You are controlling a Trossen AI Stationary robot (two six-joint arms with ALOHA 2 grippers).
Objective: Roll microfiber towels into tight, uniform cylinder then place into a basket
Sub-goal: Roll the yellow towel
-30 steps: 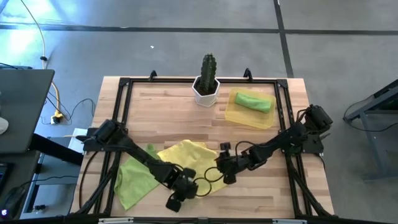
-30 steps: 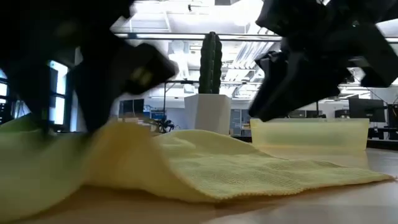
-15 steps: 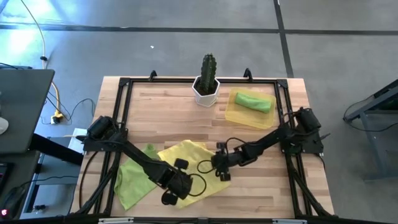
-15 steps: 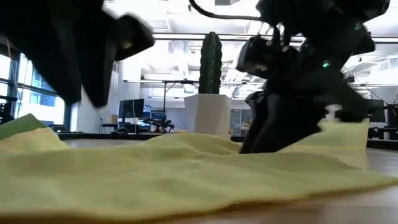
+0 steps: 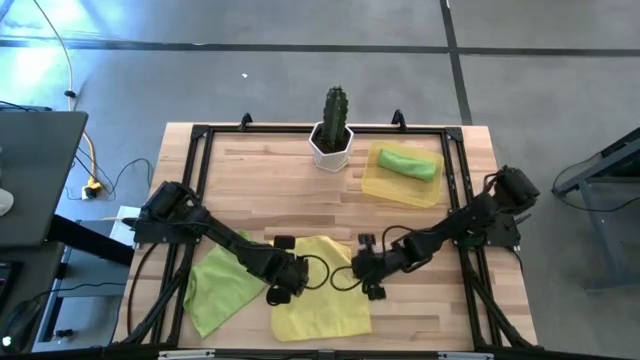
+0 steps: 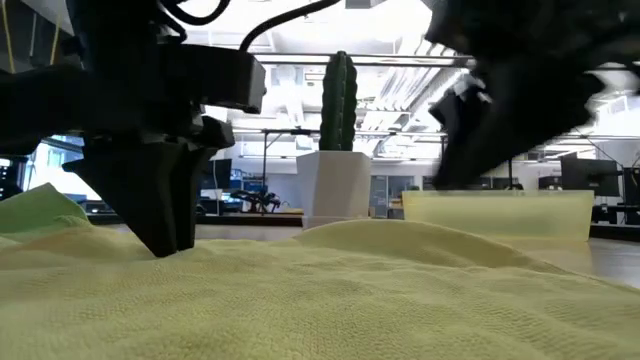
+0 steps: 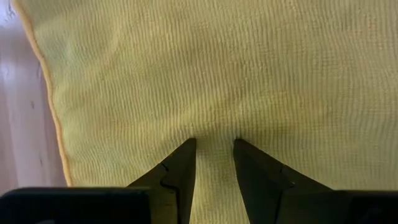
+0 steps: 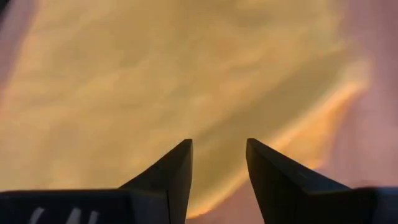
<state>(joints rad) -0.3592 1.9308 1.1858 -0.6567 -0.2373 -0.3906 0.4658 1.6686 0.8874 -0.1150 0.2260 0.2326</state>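
A bright yellow towel (image 5: 325,300) lies spread flat on the table near its front edge. My left gripper (image 5: 280,292) points steeply down onto the towel close to its left hem (image 7: 50,106), fingers a little apart. My right gripper (image 5: 368,288) hangs open just above the towel's right edge (image 8: 298,134), clear of the cloth in the low view (image 6: 445,180). A lime-green towel (image 5: 215,290) lies loose at the left, beside the yellow one. Another green towel, rolled up (image 5: 408,163), lies in the pale yellow basket (image 5: 375,188) at the far right. My left gripper sets both fingertips (image 7: 186,149) on the yellow towel's upper face (image 7: 214,127), a little in from its left hem. The fingers come from above, pointing steeply down. A narrow strip of cloth shows in the gap between them. The towel lies flat on the table under them.
A cactus in a white pot (image 5: 331,145) stands at the far edge, left of the basket. A black frame (image 5: 200,150) runs round the tabletop. Bare wood (image 5: 280,190) lies between the towels and the far edge.
The yellow towel, bunched and humped a second ago, now lies spread out flat and reaches closer to the near edge. My left gripper has moved from the near edge back onto the towel and tipped steeper. My right gripper dipped onto the cloth, then rose clear again.
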